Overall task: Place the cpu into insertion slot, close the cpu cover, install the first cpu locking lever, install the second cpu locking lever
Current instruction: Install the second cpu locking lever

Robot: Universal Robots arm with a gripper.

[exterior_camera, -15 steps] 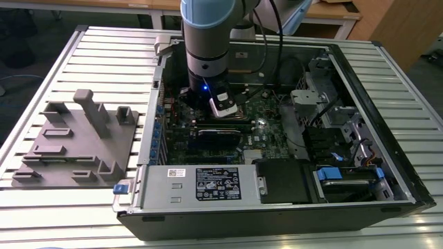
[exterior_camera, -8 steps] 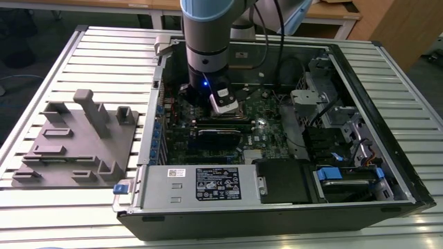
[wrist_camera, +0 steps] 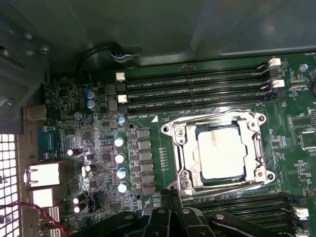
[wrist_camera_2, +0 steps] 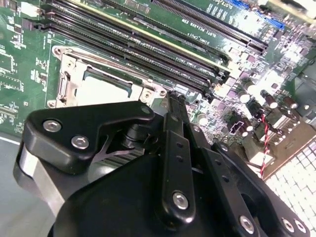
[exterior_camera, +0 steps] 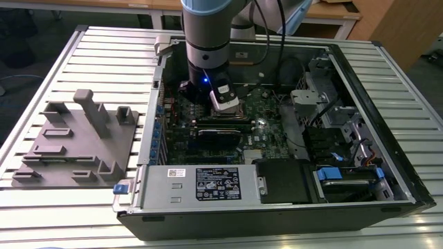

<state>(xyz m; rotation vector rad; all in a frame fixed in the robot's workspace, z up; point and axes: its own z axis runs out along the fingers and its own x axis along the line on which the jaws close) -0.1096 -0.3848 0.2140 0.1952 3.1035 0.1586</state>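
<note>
The cpu, a pale silver square, lies in the insertion slot on the green motherboard. The cpu cover, a silver metal frame, lies flat around the chip. Thin lever rods run along the socket's edges; I cannot tell whether they are latched. My gripper hovers just beside the socket, its black fingers pressed together with nothing between them. In the second wrist view the gripper sits close to the socket. In the exterior view the gripper hangs inside the open computer case.
Long black memory slots flank the socket on two sides. Capacitors stand nearby. A white-labelled power supply box and case walls bound the board. A grey fixture tray lies on the exterior view's left.
</note>
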